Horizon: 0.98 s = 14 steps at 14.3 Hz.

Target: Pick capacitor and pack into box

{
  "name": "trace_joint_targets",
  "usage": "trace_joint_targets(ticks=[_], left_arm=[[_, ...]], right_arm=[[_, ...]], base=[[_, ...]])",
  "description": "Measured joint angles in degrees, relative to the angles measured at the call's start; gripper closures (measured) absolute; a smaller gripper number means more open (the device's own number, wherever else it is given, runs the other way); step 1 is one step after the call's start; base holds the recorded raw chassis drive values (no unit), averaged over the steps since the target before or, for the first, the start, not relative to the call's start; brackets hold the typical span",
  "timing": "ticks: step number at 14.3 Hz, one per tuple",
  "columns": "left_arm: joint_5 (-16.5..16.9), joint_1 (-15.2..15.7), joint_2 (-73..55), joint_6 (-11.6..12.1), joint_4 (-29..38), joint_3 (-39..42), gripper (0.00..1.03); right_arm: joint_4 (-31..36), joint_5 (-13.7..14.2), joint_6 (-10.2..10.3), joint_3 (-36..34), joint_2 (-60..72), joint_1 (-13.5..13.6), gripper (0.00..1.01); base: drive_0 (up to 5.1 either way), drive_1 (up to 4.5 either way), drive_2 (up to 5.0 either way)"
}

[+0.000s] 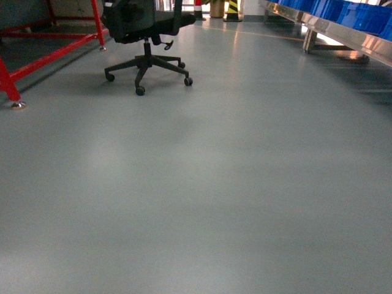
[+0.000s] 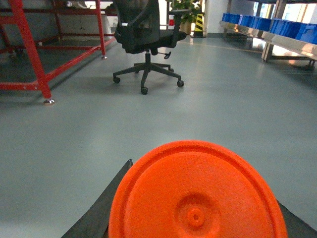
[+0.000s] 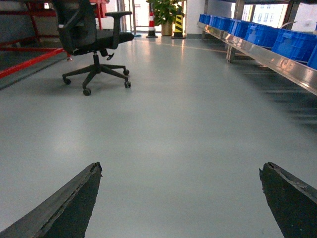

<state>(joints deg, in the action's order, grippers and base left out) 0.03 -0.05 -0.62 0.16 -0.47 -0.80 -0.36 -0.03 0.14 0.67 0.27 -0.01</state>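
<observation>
None of the packing looks done as far as these views show: no salmon-pink tub with its white lid appears anywhere, so where the box stands cannot be told.

The head view shows only grey floor (image 1: 202, 184), a black wheeled office chair (image 1: 147, 37), a red steel frame (image 1: 55, 52) at the left and a metal rack carrying blue plastic bins (image 1: 343, 15) along the right.

The left gripper (image 2: 198, 218) holds a round orange plastic disc with a raised rim and a small central boss (image 2: 198, 193); its dark fingers (image 2: 99, 213) show at either side of the disc, apparently closed against it. Whether this disc has any part in the task I cannot say.

The right gripper (image 3: 181, 203) is spread wide and empty, with bare floor between its two dark fingertips (image 3: 69, 203).

My judgement is that the robot is out on the open floor, away from any work surface, with the packing left to do.
</observation>
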Motion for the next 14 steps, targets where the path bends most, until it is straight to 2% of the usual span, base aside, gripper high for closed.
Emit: trace_joint_targets(ticks=[8,14], left_arm=[[0.0,0.0,0.0,0.0,0.1,0.0,0.6],[0.0,0.0,0.0,0.0,0.0,0.0,0.6]], right_arm=[[-0.1,0.1,0.0,0.0,0.0,0.0,0.03],[0.2,0.0,0.0,0.0,0.0,0.0,0.03]], base=[[-4.9,2.44,2.4],[-4.9,3.27,1.5]])
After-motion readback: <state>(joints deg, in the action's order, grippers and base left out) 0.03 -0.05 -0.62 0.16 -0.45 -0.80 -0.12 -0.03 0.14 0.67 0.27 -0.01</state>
